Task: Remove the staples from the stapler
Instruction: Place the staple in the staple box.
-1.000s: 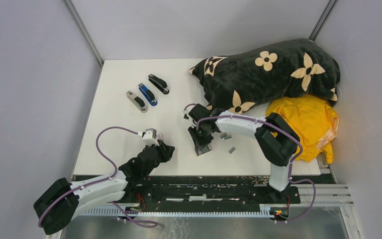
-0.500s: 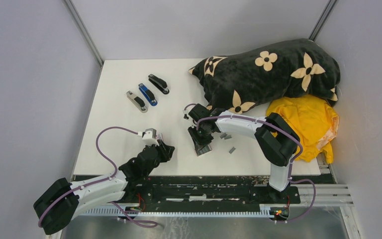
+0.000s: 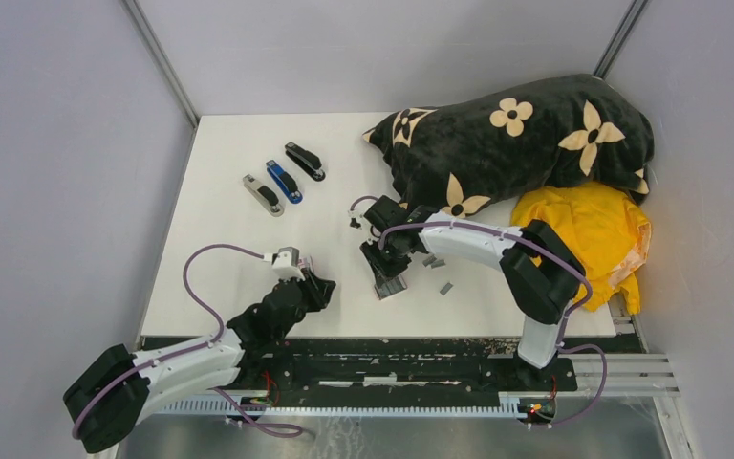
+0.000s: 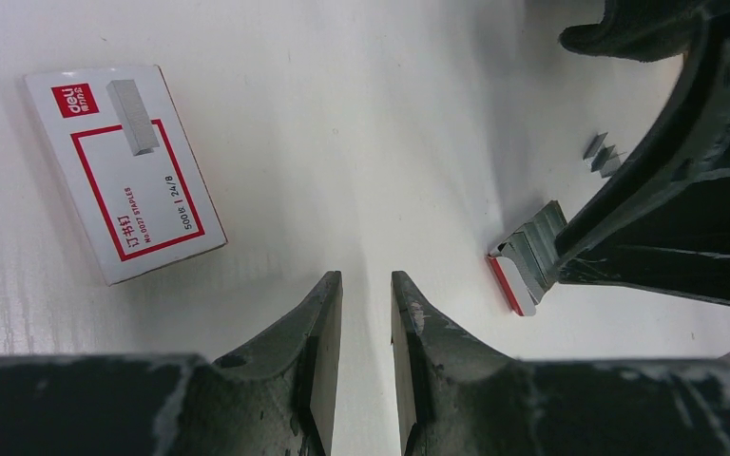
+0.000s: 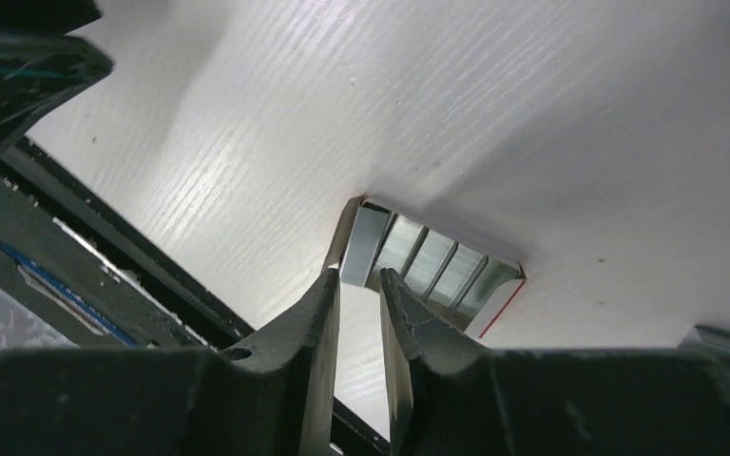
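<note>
Overhead and wrist views of a white counter (image 3: 220, 239) with two arms. The right end effector (image 5: 358, 275) hangs low over a small open tray (image 5: 499, 299) near the counter's front edge. The tray holds several grey strips of staples (image 5: 432, 266) lying side by side. The jaws stand nearly together with a slim gap, their tips at the near end of the outermost strip. Whether they pinch that strip cannot be told.

Loose staples (image 3: 446, 287) lie on the counter just right of the tray, with a second short piece (image 3: 430, 260) a little farther back.

The left end effector (image 4: 366, 280) rests near the front left of the counter. Its jaws are slightly parted and nothing is between them. A white-and-red box (image 4: 124, 171) lies flat just beside it.

Three staplers lie in a row at the far left of the counter, well apart from both arms: grey stapler (image 3: 264, 194), blue stapler (image 3: 285, 181) and black stapler (image 3: 305, 161).

A black flowered blanket (image 3: 526, 134) and a yellow cloth (image 3: 583, 234) occupy the right side.
</note>
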Robot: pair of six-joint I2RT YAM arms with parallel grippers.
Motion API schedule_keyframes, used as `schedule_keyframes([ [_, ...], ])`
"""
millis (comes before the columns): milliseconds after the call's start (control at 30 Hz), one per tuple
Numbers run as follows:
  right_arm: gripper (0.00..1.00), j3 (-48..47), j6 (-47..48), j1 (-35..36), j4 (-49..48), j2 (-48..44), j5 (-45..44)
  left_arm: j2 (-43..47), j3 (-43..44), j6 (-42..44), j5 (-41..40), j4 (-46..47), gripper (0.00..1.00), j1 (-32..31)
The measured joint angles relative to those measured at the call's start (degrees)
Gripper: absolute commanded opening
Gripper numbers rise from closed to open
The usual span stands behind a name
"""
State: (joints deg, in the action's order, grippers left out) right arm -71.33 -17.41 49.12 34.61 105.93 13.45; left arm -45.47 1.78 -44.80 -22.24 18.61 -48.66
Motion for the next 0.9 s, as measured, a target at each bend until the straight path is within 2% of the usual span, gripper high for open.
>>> schedule_keyframes([
  [67,0.31,0.0,3.19,0.0,0.17,-2.16,0.63,0.57,-0.2,0.0,0.0,-0.02,0.32,0.0],
  [200,0.4,0.0,11.67,-0.28,0.37,-7.91,5.7,1.95,-0.35,0.02,0.02,-0.04,0.32,0.0],
  [267,0.55,0.11,16.81,-0.42,0.28,-10.56,9.33,2.58,-0.35,0.0,0.04,-0.07,0.32,0.0],
  [333,0.76,1.22,23.74,-0.48,0.09,-13.31,13.05,3.19,-0.35,0.02,0.04,-0.07,0.32,0.0],
  [433,0.98,3.21,35.21,-0.48,0.55,-15.76,15.72,3.48,-0.37,0.0,0.02,-0.07,0.32,0.0],
  [667,0.99,8.31,64.74,-0.48,1.97,-17.51,16.57,3.48,-0.37,0.0,-0.17,-0.04,0.32,0.0],
  [800,0.99,9.29,73.9,-0.48,1.22,-15.74,16.17,3.48,-0.37,0.0,-0.24,-0.07,0.32,0.0],
  [900,1.0,9.35,77.42,-0.48,-0.48,-13.6,15.26,3.45,-0.37,0.0,-0.37,-0.07,0.32,0.0],
])
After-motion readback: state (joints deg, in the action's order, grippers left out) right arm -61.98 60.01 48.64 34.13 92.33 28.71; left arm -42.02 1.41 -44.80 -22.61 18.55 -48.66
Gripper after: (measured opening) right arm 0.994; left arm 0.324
